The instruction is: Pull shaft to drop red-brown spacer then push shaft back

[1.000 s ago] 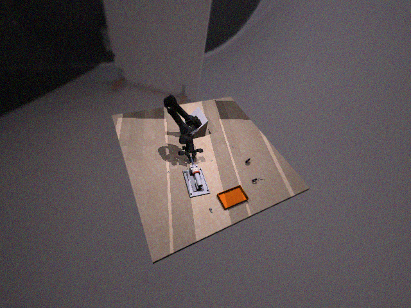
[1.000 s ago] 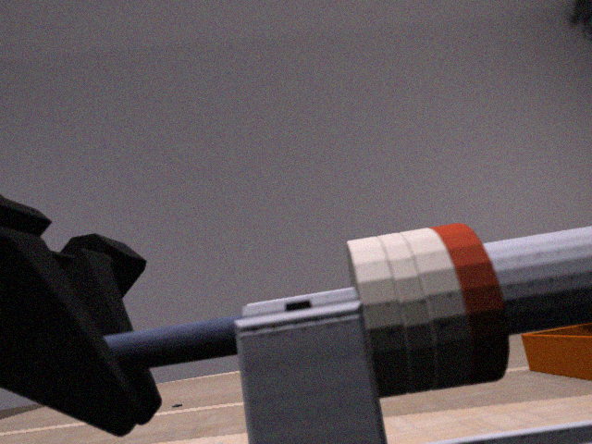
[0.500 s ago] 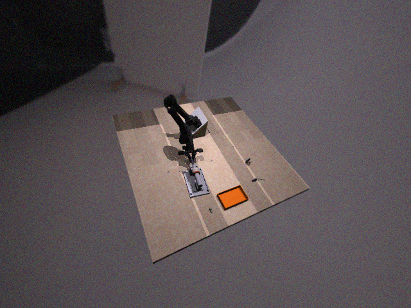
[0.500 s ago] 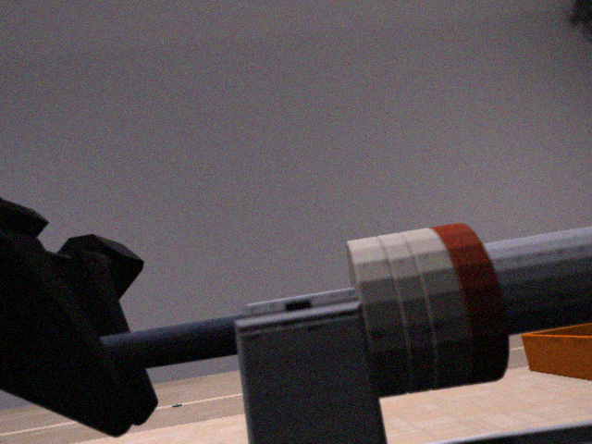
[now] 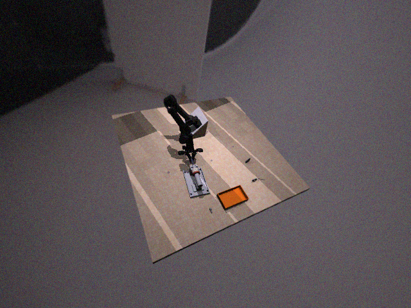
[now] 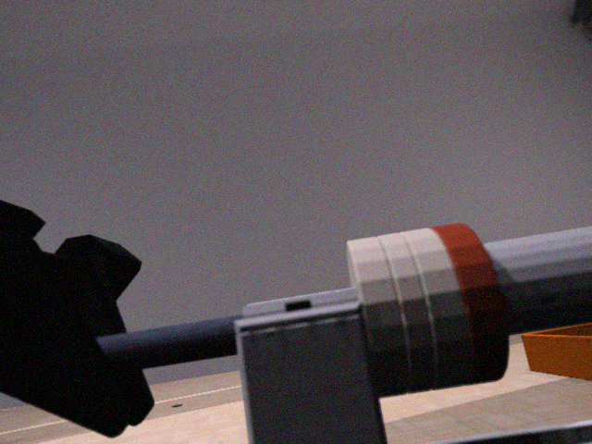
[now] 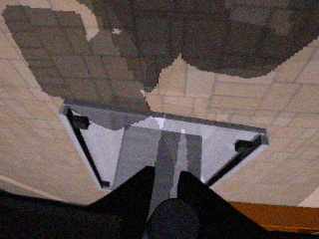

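Note:
My gripper (image 5: 191, 160) (image 6: 117, 352) (image 7: 165, 177) is shut on the dark blue-grey shaft (image 6: 191, 337) (image 7: 174, 219), at its free end. The shaft runs from the fingers into the grey end post (image 6: 305, 382). Beyond the post, three pale spacers (image 6: 397, 272) sit side by side. The red-brown spacer (image 5: 194, 172) (image 6: 471, 287) is in line with them, between the last pale one and the big grey round housing (image 5: 198, 180) (image 6: 545, 267). No gap shows between the spacers. The shaft inside them is hidden. All stand over a grey base plate (image 5: 190, 187) (image 7: 102, 144).
An orange tray (image 5: 228, 190) (image 6: 559, 355) lies beyond the base plate, to its right in the top view. A small bolt-like part (image 5: 210, 210) lies near the tray. Two small dark things (image 5: 248, 160) (image 5: 254, 179) lie farther right. A pale box (image 5: 202, 120) stands beside the arm.

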You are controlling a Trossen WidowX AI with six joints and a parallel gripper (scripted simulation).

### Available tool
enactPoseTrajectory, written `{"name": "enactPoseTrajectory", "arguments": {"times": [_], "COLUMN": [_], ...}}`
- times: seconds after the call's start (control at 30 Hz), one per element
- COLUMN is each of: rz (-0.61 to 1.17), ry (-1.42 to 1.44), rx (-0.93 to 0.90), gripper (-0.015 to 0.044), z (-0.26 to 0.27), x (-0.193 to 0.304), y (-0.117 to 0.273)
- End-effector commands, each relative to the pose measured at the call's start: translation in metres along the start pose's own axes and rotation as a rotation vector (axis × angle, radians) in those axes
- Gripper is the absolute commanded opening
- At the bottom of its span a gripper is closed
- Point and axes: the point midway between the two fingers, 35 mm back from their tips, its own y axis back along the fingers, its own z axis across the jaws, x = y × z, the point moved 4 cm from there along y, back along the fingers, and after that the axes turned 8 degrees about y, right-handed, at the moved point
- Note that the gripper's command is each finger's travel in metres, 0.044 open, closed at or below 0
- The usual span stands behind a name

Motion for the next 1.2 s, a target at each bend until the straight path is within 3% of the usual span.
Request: {"name": "enactPoseTrajectory", "arguments": {"times": [0.0, 1.17], "rz": [0.001, 0.001], "ry": [0.004, 0.004], "rx": [0.000, 0.000], "gripper": [0.0000, 0.0000], "z": [-0.0003, -0.0006], "x": [-0.0004, -0.0029], "y": [0.0008, 0.0033]}}
